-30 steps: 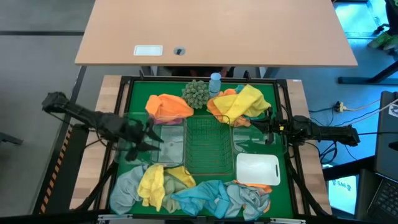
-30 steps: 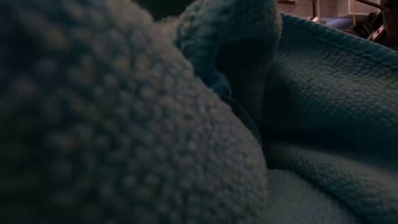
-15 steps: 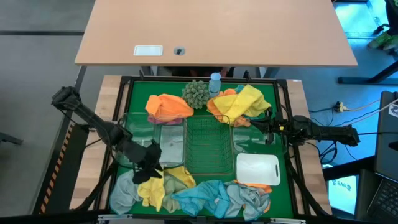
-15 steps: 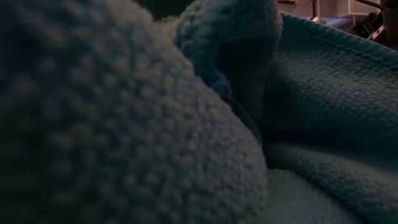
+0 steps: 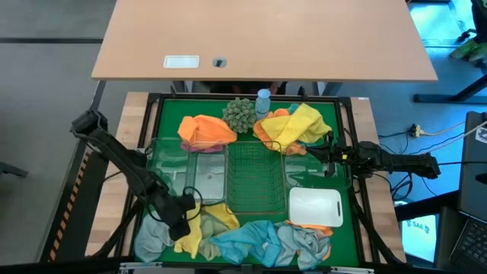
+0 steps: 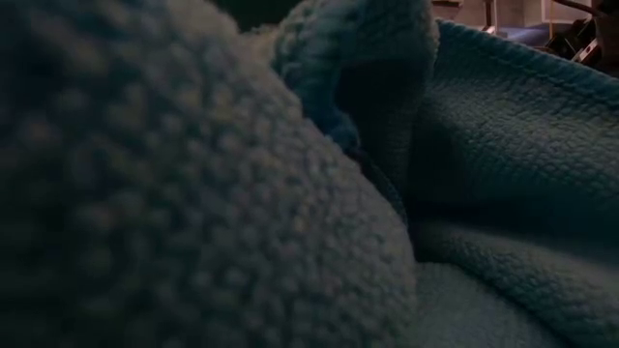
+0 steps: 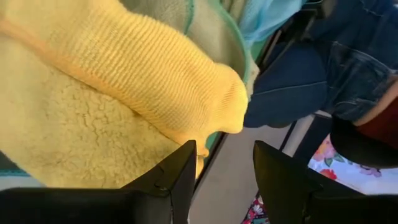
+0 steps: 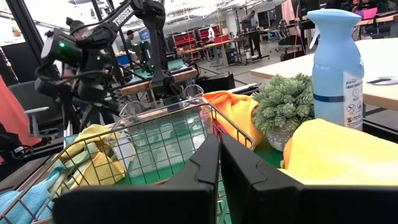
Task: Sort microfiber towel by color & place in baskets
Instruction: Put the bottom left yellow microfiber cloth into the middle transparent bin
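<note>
The left tool [image 5: 185, 217] hangs over the yellow towel [image 5: 189, 226] at the near left of the green surface [image 5: 167, 122], its two dark fingers [image 7: 177, 180] partly open with nothing between them; in the left wrist view the yellow cloth shows a ribbed knit face and a fleecy, nubbly one. The right tool [image 5: 318, 151] waits at the right edge of the wire-mesh basket [image 5: 255, 179], its fingers pressed together on nothing.

Five containers stand in the middle of the surface: three clear plastic bins, one [image 5: 205, 180] left of the wire basket with another [image 5: 202, 144] to its left and a third [image 5: 304, 173] on the right, the dark rectangular wire-mesh basket in the centre, and a white bin [image 5: 315, 206] with rounded corners at the near right.

Towels lie in crumpled heaps around them: an orange one [image 5: 205, 129] and a yellow-and-orange heap [image 5: 298, 125] at the far side, grey-green [image 5: 152, 228], yellow and light blue [image 5: 262, 240] ones along the near edge. The low view is filled by looped blue pile.

One spiky green ball [image 5: 240, 113] sits beside one pale blue spray bottle [image 5: 262, 100], whose label is too small to read.
</note>
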{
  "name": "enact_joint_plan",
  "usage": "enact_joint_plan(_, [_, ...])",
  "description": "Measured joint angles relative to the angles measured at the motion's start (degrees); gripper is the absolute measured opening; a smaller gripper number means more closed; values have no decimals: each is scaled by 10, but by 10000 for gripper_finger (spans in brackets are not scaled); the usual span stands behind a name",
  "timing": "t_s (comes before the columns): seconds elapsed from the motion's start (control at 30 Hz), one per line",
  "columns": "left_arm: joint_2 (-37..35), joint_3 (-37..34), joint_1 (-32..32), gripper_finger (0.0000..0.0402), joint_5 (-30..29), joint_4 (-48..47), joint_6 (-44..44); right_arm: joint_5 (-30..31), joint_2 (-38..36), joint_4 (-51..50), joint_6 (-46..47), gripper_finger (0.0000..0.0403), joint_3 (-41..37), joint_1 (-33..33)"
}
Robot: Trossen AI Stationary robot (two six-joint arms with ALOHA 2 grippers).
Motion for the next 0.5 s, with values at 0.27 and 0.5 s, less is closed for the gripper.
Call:
enact_joint_plan(0.27, [18, 0, 1, 153, -22, 7, -6, 0, 0, 0, 0, 17, 0, 0])
enact_joint_plan(0.5, [18, 0, 2, 153, -28, 6, -6, 0, 0, 0, 0, 17, 0, 0])
